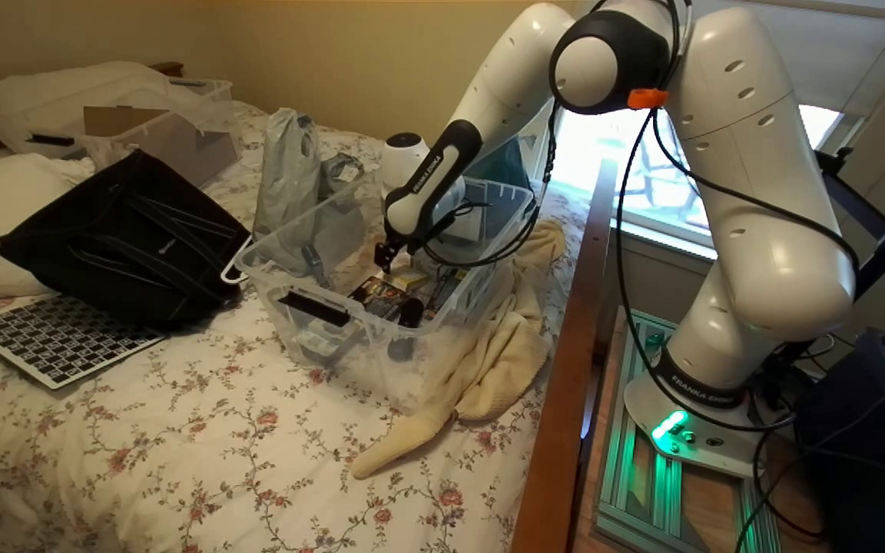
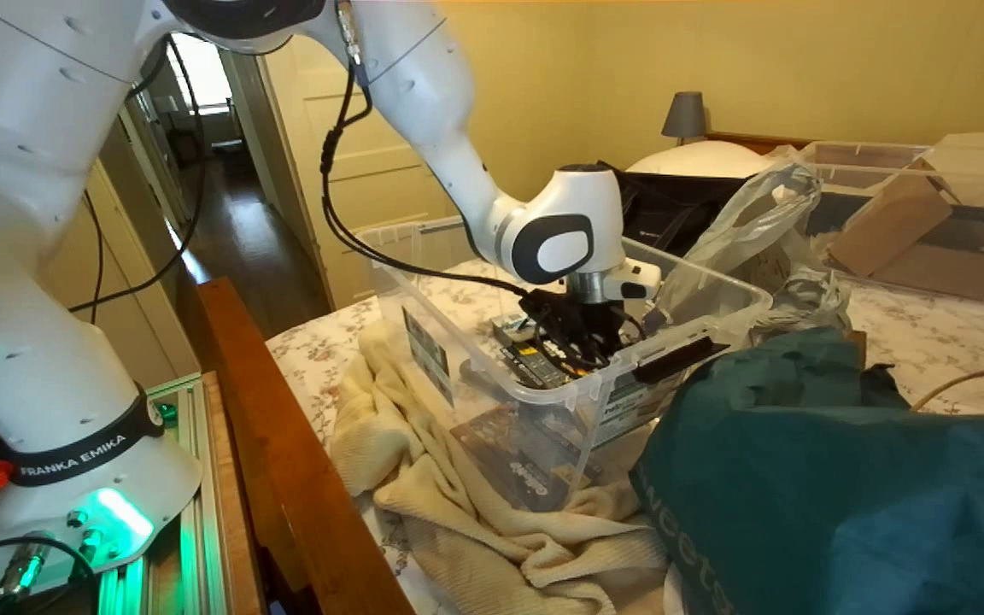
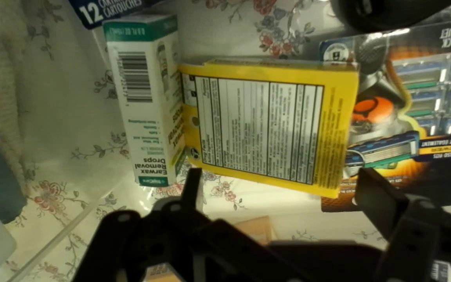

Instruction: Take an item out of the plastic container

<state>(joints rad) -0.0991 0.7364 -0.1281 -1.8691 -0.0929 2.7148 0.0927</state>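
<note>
One yellow box point(image 3: 268, 125) before a spread end effector point(image 3: 280, 178)

Wide apart in the wrist view, the fingertips point(image 3: 190, 192) stand at either end of the box's lower edge — whether either touches it cannot be told. Its fine print is too small to read. At one end sits a white-and-green earwax-drops carton point(image 3: 141, 105); whether the two touch or merely overlap is hard to make out. A razor-cartridge pack point(image 3: 405, 125) runs off the right edge; a dark blue pack point(image 3: 112, 9) and a black rounded object point(image 3: 386, 17) are cut off at the top.

The plastic container point(image 2: 535, 395) stands on the bed point(image 1: 220, 461), beside a cream blanket point(image 2: 458, 495), and in both exterior views the end effector points down into it. A dark tangle of hardware and cable point(image 2: 582, 329) covers the fingertips in an exterior view, where a teal bag point(image 2: 825, 478) also blocks part of the container's outer side. Only the wrist view gives the carton's lettering — a checkered board point(image 1: 66, 338) and a lamp point(image 2: 685, 115) each show in an exterior view alone.
</note>
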